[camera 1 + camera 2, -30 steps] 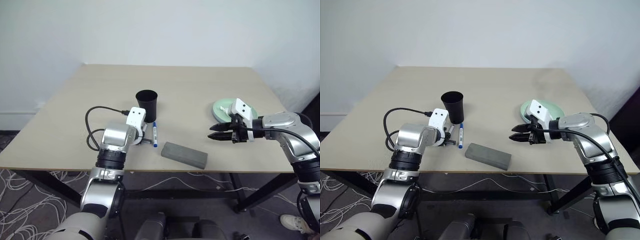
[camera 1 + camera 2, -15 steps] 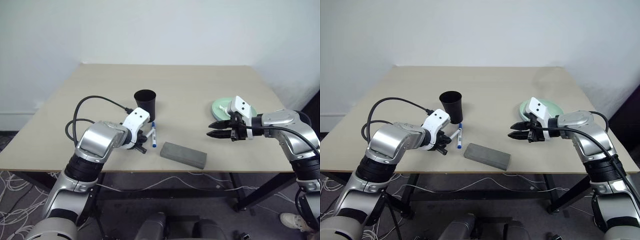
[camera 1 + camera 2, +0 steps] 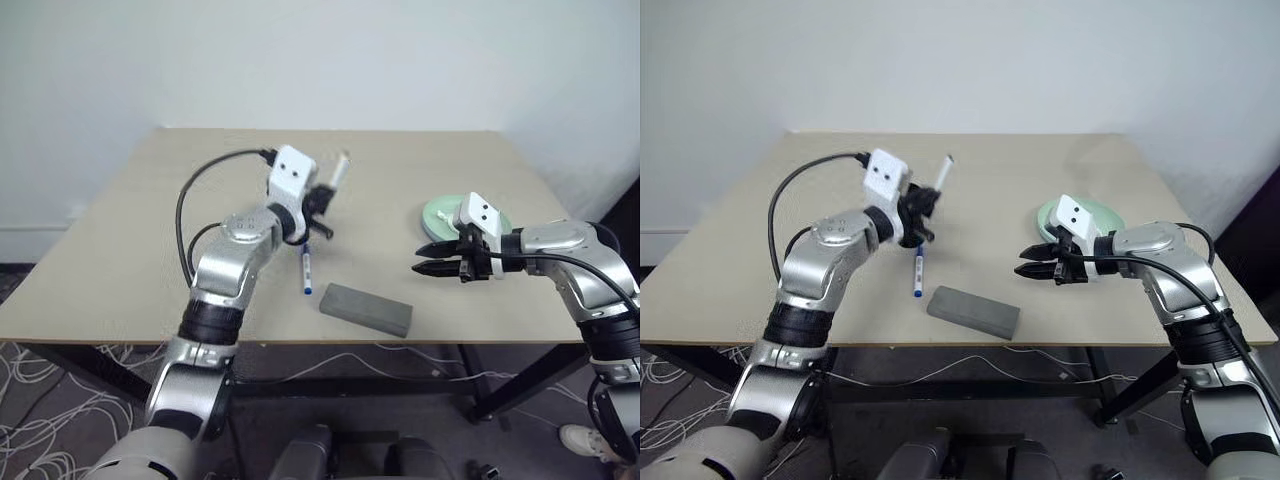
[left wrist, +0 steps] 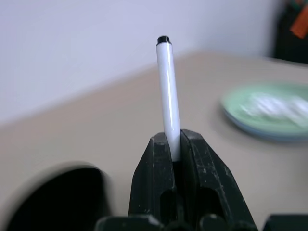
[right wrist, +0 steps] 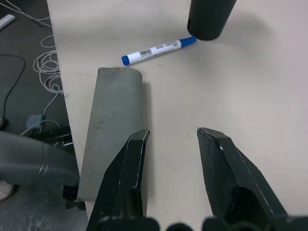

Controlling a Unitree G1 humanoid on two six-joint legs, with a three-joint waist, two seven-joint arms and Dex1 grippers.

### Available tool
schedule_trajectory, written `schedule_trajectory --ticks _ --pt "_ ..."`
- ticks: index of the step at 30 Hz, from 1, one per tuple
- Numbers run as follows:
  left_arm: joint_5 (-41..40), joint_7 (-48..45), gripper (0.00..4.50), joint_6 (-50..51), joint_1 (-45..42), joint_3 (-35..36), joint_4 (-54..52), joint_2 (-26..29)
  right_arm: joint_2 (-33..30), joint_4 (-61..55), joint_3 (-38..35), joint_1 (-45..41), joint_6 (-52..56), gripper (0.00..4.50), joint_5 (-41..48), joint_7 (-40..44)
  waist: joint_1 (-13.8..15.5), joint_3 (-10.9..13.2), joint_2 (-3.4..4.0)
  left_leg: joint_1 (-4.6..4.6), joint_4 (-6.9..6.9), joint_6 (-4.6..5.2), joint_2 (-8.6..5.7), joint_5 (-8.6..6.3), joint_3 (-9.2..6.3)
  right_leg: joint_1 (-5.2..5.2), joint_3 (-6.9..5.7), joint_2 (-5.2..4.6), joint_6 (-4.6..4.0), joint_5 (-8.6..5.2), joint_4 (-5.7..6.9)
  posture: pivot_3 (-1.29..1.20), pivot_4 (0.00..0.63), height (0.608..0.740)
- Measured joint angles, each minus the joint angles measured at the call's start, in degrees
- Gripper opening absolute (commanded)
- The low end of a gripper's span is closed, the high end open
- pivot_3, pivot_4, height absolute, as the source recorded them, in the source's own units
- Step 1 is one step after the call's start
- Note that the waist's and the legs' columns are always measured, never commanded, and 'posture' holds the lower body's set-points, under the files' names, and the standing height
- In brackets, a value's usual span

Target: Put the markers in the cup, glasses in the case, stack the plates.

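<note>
Marker [image 4: 168, 91] clamped upright between left jaws

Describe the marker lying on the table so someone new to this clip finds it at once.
On the beige table, look near the front edge, just left of the closed grey case. The blue-capped marker lies flat there, pointing toward the back of the table. Unlike the other marker, held aloft in the left gripper, it rests on the tabletop.

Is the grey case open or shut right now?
Shut. The case lies flat on the table with its lid down and no gap or interior showing.
</note>
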Motion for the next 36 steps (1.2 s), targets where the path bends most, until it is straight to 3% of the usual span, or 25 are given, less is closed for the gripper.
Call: schedule_trajectory --ticks 8,19,23,28,36 --pt "4.1 6.6 0.01 -29.7 -9.1 5.0 28.6 -1.9 0.6 0.4 0.0 -0.3 0.0 1.66 -0.4 0.0 0.3 0.0 -0.03 -0.08 0.13 0.08 -0.15 -0.01 -0.01 0.01 -0.01 -0.07 0.1 0.06 0.0 0.0 0.0 0.696" --pt "6.0 6.9 0.01 -42.2 -15.3 6.1 52.5 -3.2 0.6 0.5 0.0 -0.4 0.1 1.66 -0.4 0.1 0.2 0.0 -0.04 -0.12 0.23 0.23 -0.18 0.02 -0.02 0.03 -0.05 -0.05 0.37 0.21 0.01 0.0 0.0 0.696" --pt "6.8 7.0 1.08 -43.2 -15.8 6.1 55.9 -3.6 0.6 0.5 0.0 -0.4 0.2 1.66 -0.4 0.1 0.1 0.0 -0.05 -0.14 0.28 0.24 -0.19 0.02 -0.02 0.03 -0.05 -0.05 0.43 0.25 0.0 0.0 0.0 0.696" --pt "8.1 7.6 2.84 -43.8 -16.0 6.2 57.2 -3.6 0.6 0.5 0.0 -0.4 0.4 1.66 -0.4 0.0 0.1 0.0 -0.05 -0.14 0.29 0.24 -0.19 0.02 -0.03 0.04 -0.06 -0.05 0.46 0.27 0.01 0.0 0.0 0.696" --pt "8.3 5.4 2.9 -44.8 -16.0 6.4 54.5 -2.7 0.7 0.5 0.0 -0.4 0.4 1.66 -0.4 0.0 0.1 0.0 -0.05 -0.14 0.29 0.24 -0.19 0.02 -0.03 0.03 -0.05 -0.06 0.47 0.28 0.01 0.0 0.0 0.696"
